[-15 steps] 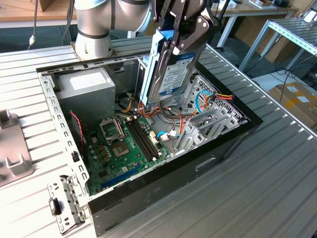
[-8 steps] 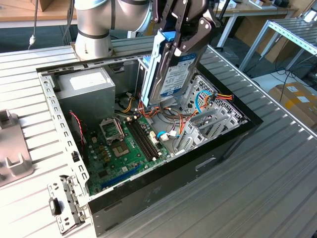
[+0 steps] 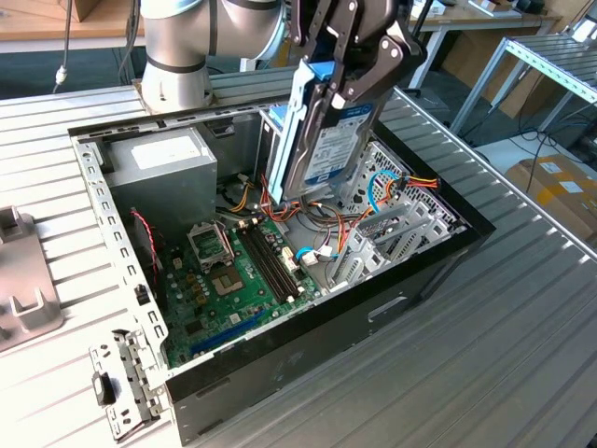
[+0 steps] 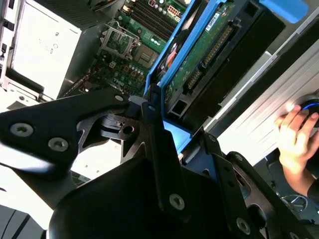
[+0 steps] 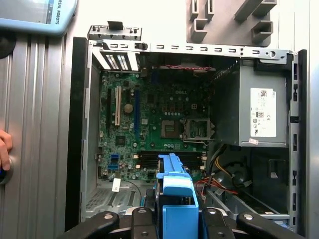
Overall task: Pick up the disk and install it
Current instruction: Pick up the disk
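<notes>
1. Disk (image 3: 322, 140) is in my gripper (image 3: 353, 82), fingers clamped tight across its light-blue frame. It is held on edge and hangs straight down from my fingers, white label facing outward.
2. Under my grip sits the open computer case (image 3: 373, 308). The disk's lower edge hovers inside the opening, just above the tangle of cables (image 3: 322, 219), and as far as I can tell it touches nothing.
3. In the second wrist view, the disk (image 4: 199, 55) shows its green circuit side, with the connector end pointing up toward my palm.
4. In the first wrist view, the blue frame (image 5: 177, 199) runs dead centre between my fingers (image 5: 144, 219). I judge the hold square and not skewed.
5. My grip is at the top end, so most of the disk hangs free below it. That calls for slow, straight travel with no wrist swing.
6. Those cables right beneath my fingertips are the snag risk, so I judge a clean vertical line to be the safest.
7. Motherboard (image 3: 238, 271) lies lower and off to one side of my hand, with the power supply box (image 3: 163, 173) beyond it. Neither should be touched.
8. A person's hand (image 4: 294, 132) rests on the table outside the case, well apart from my grip.
</notes>
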{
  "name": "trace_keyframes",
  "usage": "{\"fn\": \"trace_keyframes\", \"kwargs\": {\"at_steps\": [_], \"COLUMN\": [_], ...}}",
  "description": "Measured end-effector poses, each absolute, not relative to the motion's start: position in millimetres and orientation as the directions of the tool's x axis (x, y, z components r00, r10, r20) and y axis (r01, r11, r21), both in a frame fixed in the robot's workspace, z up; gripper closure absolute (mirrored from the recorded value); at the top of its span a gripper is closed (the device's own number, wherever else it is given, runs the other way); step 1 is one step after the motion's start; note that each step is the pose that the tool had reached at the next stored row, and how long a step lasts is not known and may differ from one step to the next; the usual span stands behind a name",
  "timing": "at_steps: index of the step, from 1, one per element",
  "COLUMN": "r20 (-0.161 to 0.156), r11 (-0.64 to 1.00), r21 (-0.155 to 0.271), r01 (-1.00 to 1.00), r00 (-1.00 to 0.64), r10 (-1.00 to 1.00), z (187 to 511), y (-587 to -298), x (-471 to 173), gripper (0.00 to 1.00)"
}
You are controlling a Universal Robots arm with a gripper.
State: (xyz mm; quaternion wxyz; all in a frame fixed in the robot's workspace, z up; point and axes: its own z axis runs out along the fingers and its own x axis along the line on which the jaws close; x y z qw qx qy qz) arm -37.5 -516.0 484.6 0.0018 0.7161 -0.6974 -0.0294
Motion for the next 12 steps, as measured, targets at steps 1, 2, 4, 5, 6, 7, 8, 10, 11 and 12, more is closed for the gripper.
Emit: {"fn": "trace_keyframes", "kwargs": {"at_steps": [1, 2, 4, 5, 6, 7, 8, 10, 11, 12], "r20": [-0.04, -0.04, -0.04, -0.04, -0.04, -0.04, -0.04, -0.04, -0.04, -0.04], "r11": [-0.027, -0.027, -0.027, -0.027, -0.027, -0.027, -0.027, -0.027, -0.027, -0.027], "r21": [0.044, 0.044, 0.044, 0.044, 0.044, 0.044, 0.044, 0.044, 0.044, 0.044], "r01": [-0.999, -0.999, -0.999, -0.999, -0.999, -0.999, -0.999, -0.999, -0.999, -0.999], "r00": [0.026, 0.026, 0.026, 0.026, 0.026, 0.026, 0.026, 0.026, 0.026, 0.026], "r10": [-0.999, -0.999, -0.999, -0.999, -0.999, -0.999, -0.999, -0.999, -0.999, -0.999], "z": [484.6, 484.6, 484.6, 484.6, 484.6, 484.6, 484.6, 484.6, 484.6, 484.6], "y": [-516.6, -517.4, -518.9, -519.6, -520.4, -521.2, -522.0, -524.9, -525.7, -526.4], "x": [-37.5, -37.4, -37.3, -37.3, -37.2, -37.2, -37.1, -37.0, -37.0, -37.0], "gripper": [0.63, 0.63, 0.63, 0.63, 0.63, 0.63, 0.63, 0.63, 0.63, 0.63]}}
